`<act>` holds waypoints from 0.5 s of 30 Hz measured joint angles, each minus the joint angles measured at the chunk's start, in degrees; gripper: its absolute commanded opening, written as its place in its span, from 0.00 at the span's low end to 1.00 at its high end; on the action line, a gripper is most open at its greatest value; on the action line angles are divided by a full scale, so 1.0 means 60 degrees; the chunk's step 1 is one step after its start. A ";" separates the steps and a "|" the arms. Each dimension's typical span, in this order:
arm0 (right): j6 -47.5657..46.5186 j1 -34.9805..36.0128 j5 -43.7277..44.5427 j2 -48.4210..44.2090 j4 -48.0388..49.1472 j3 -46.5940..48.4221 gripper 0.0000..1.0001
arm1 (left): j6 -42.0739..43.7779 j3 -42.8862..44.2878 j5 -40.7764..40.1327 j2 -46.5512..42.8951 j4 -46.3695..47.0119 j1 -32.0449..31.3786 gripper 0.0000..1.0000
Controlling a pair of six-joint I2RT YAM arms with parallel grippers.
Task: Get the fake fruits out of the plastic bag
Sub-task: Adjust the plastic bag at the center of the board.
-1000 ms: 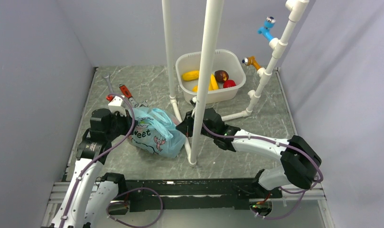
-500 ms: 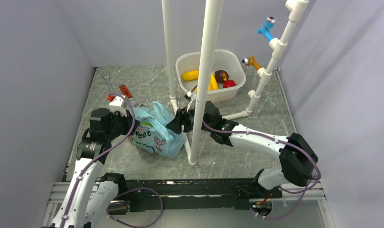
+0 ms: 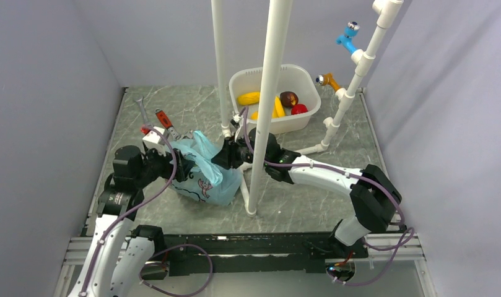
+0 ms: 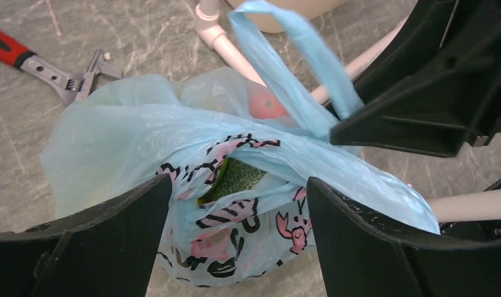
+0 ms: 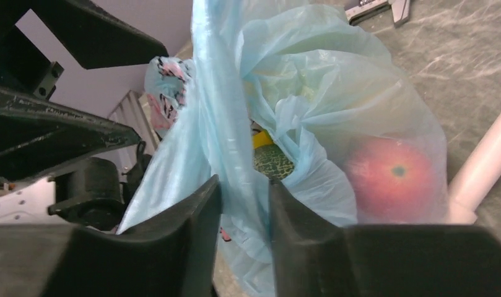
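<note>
The light blue plastic bag [image 3: 205, 176] lies on the marble table between my two grippers. Through its film in the right wrist view show a red fruit [image 5: 393, 179] and a green netted fruit [image 5: 272, 161]. The left wrist view shows the same green fruit [image 4: 238, 176] at the bag's mouth and the red one [image 4: 266, 106] behind. My left gripper [image 4: 238, 210] stands open, its fingers on either side of the bag [image 4: 124, 142]. My right gripper [image 5: 244, 198] is closing on a bunched strip of the bag [image 5: 223, 111] by its handle. More fruits [image 3: 278, 106] lie in the white tub [image 3: 309, 83].
A white pipe post [image 3: 263, 124] stands just right of the bag, its foot on the table, with a second thin pipe [image 3: 220, 68] behind. A red-handled wrench [image 3: 164, 119] lies behind the bag. Blue [image 3: 347, 34] and orange [image 3: 328, 80] hooks stick out of the right pipe.
My left gripper has opened and let go of the bag. My right gripper has moved left to the bag, opened and is now closing on the film by the handle.
</note>
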 measured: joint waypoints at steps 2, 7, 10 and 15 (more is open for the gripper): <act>0.0051 0.0000 0.0000 -0.0040 0.0106 -0.0069 0.07 | 0.0208 0.0291 0.0040 0.0251 -0.0215 -0.0200 0.85; 0.0178 -0.0004 0.0051 -0.0404 0.0175 -0.0561 0.00 | 0.1071 0.1603 0.0095 0.1541 -0.0590 -0.0852 0.97; 0.0226 -0.0004 0.0091 -0.0678 0.0193 -0.0849 0.00 | 0.1647 0.1789 0.0346 0.1963 -0.0703 -0.1100 0.99; 0.0277 -0.0015 0.0178 -0.1053 0.0262 -0.1107 0.00 | 0.2328 0.1570 0.1530 0.2127 -0.0696 -0.1566 0.99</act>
